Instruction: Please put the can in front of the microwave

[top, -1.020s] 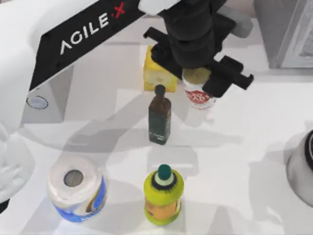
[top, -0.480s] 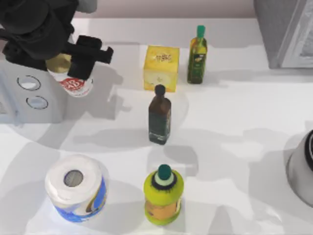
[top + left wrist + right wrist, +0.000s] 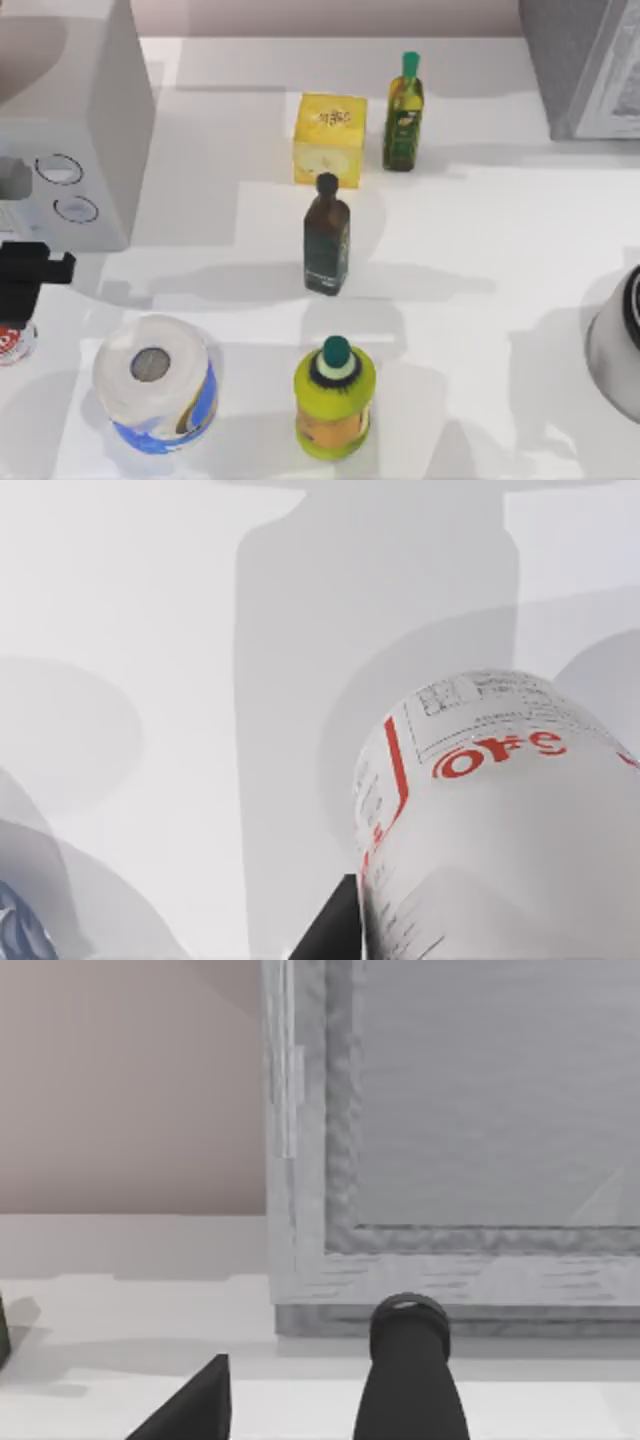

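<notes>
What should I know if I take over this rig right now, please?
Left gripper: at the top view's left edge, just in front of the microwave, shut on the can.
Right gripper: parked at the right, facing the grey appliance.
Done: the can is already carried to the spot in front of the microwave, beside the paper roll.
Left: I cannot tell whether the can is resting on the table; lower it if needed, release and withdraw the left arm.
</notes>
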